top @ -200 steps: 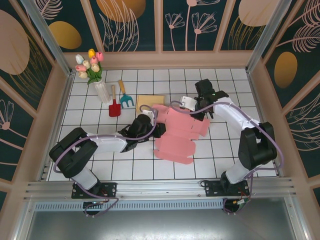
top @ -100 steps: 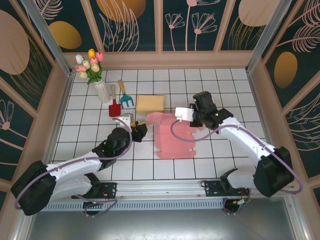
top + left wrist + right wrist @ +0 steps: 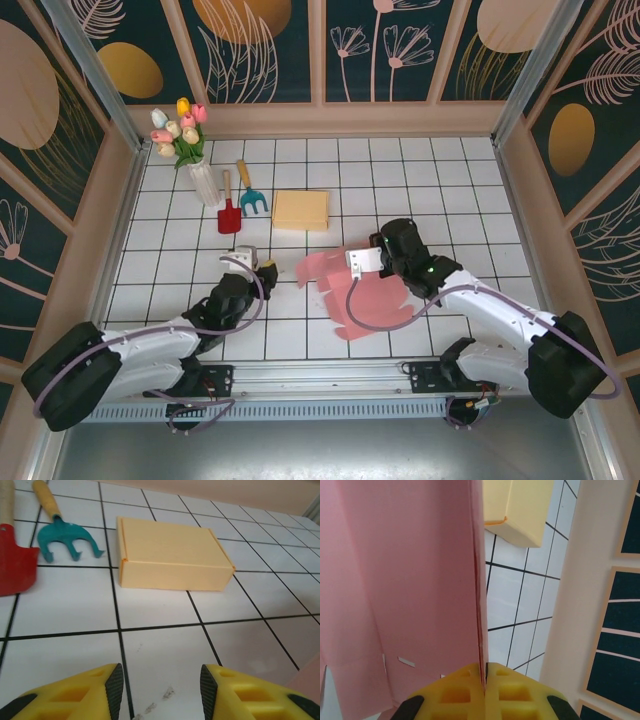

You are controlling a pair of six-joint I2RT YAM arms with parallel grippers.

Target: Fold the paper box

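Pink box blank (image 3: 352, 295) sits lower centre of the top view on the table (image 3: 450, 180), just below the finished yellow box (image 3: 300, 209). One side looks lifted. Our right gripper (image 3: 484, 674) has its jaws pinched tight on an edge of the sheet. Left gripper (image 3: 160, 682) is approx half open w/ nothing in it, just bare tile btwn the fingers, parked left of the blank. Imo the trick now: keep the right pinch firm & low, bring the left onto a side flap, and fold along the score line. Go slow or the thin card prob buckles.
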